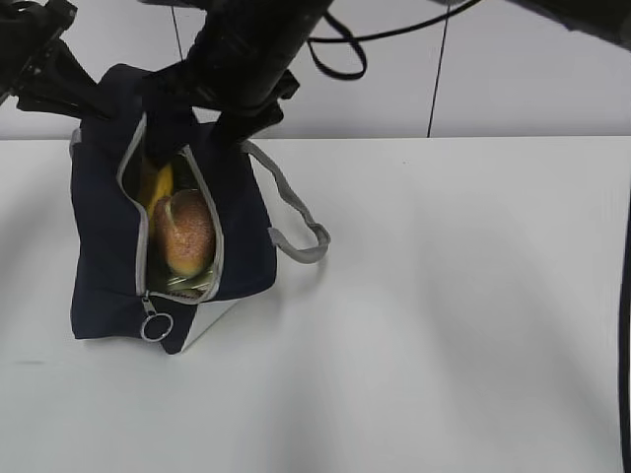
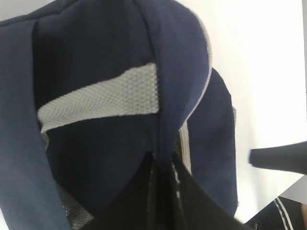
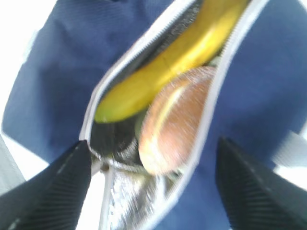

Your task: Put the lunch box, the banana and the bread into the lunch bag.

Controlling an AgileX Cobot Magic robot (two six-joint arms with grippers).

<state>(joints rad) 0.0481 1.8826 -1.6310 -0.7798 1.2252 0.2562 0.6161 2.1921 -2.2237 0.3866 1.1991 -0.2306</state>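
Right gripper [image 3: 153,191] is hanging spread over the bag's [image 1: 104,256] open zipper slot, holding nothing. Left gripper [image 2: 163,191] is pinching the bag's rim fabric. Bread [image 1: 183,233] and banana [image 1: 158,183] are sitting inside; a pale-green edge beneath the bread is probably the box [image 1: 187,284]. Risk: the spread fingers are snagging the zipper edge on withdrawal, tipping the bag and spilling 1 or more items.

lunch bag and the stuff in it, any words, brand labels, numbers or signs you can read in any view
None: no readable text in any view.
Boxy navy-blue fabric lunch bag: plain fabric, grey zipper tape, no printed label visible.
Curved yellow banana: no sticker visible.
Golden-brown oval bread roll: no marking.
Grey mesh strap: woven pattern only.
Black ribbed right gripper fingers: no lettering.
The right wrist view is blurred, so small print could be missed.
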